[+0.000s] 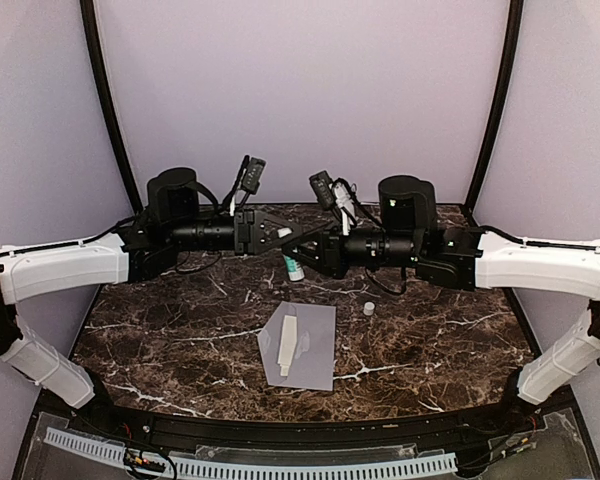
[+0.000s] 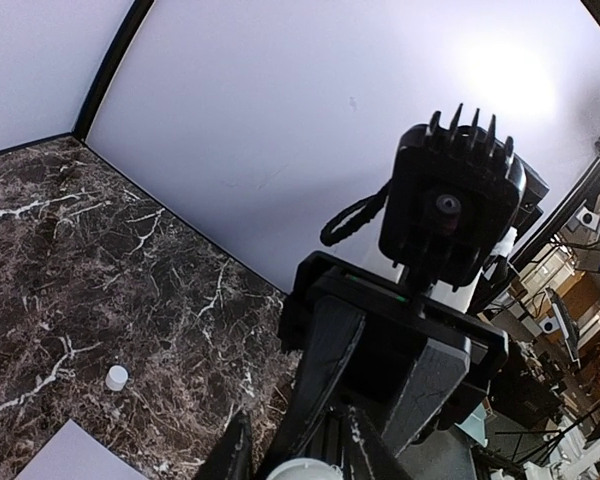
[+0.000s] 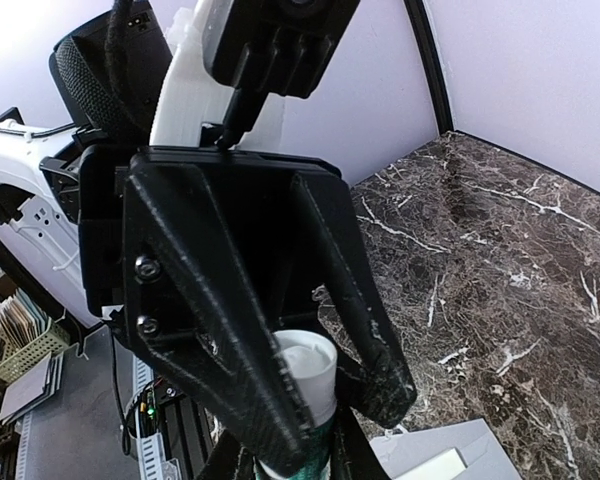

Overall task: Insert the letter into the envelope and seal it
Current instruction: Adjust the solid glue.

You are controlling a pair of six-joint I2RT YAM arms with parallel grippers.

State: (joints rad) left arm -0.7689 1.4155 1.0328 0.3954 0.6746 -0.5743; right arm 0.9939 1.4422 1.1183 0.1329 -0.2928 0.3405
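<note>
The right claw [image 3: 290,462] grips the glue stick [image 3: 306,368]; the left claw [image 1: 278,237] pinches its white end, the envelope [image 1: 315,352] below both. Sealing seems in hand, and the next move likely needs a steady twist.

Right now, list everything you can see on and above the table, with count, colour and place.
glue stick: one, white with green label, held above the table by both tools
envelope: one, pale grey-lavender, flat mid-table
letter: one, cream, folded, lying on the envelope
small cap: one, white, on the table right of the envelope
table: one, dark marble, white veins
left tool: one, black, around the stick's white top
right tool: one, black, gripping the stick's body
</note>
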